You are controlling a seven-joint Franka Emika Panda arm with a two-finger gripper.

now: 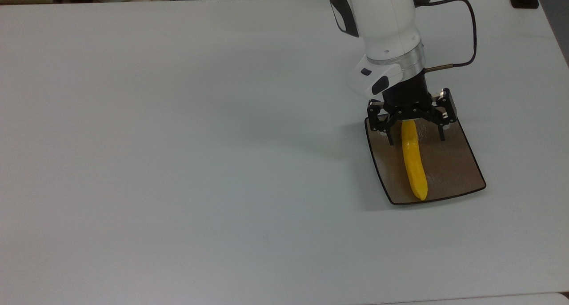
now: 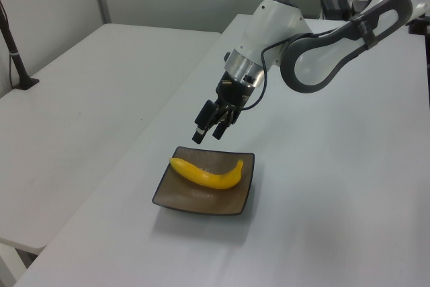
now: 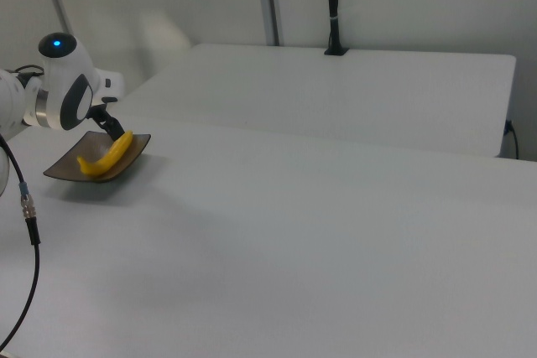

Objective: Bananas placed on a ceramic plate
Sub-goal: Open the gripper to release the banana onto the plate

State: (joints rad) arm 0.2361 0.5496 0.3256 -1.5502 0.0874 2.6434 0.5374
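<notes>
Banana [image 1: 413, 162] lying on the brown plate [image 1: 449, 162], below the spread, released jaws

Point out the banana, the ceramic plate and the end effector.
banana [image 1: 413, 162], top view, middle of its yellow body.
ceramic plate [image 1: 458, 162], top view, bare brown surface.
end effector [image 1: 415, 138], top view, midway between its open fingertips.

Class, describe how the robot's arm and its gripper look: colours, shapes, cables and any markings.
The arm has smooth, rounded white shells with dark grey joint sections and a silver metal ring at the wrist. A thin black cable loops to a plug beside the wrist. The gripper is black and angular, with slim linked jaws. A blue light glows on the arm.
</notes>
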